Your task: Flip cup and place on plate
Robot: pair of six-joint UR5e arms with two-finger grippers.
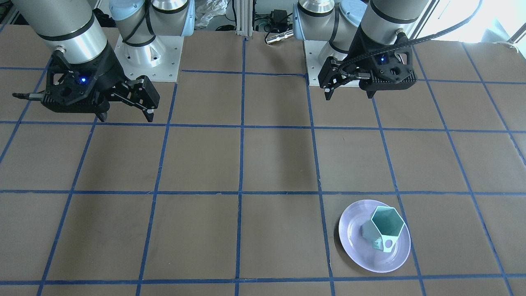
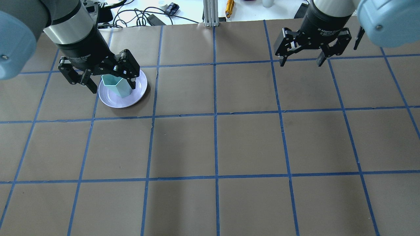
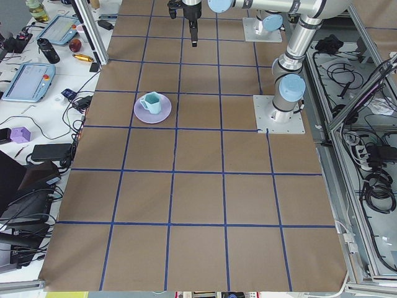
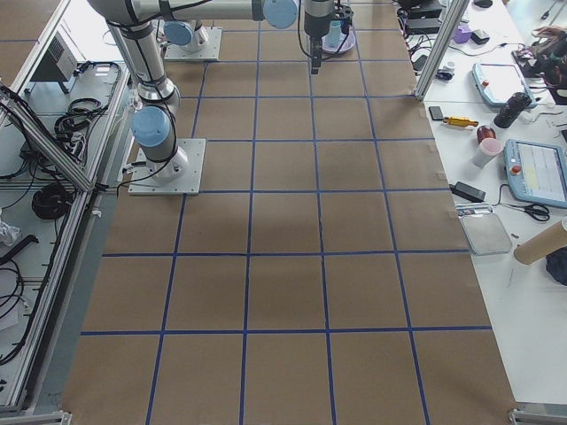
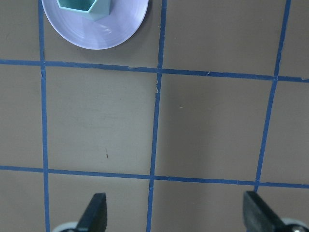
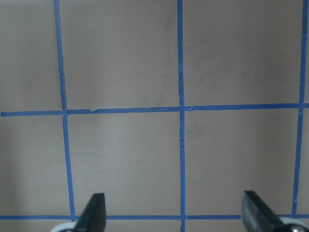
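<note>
Lower right of the front view: a pale mint-green cup [image 1: 388, 224] on a pale lavender plate [image 1: 357, 242]. The tabletop [image 1: 279, 160] is brown, gridded with blue tape [image 1: 241, 164]. The left claw [image 1: 349, 96] and right claw [image 1: 126, 119] are black.

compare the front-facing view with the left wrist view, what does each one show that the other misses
Only the front-facing view shows the whole cup, rim up with its handle visible, the full plate and the right claw. Only the left wrist view looks out between the left claw fingertips: they are wide apart above the table, with nothing between them. Both show the cup standing on the plate, though the wrist view cuts them off at its top edge, and both show the blue tape grid.
</note>
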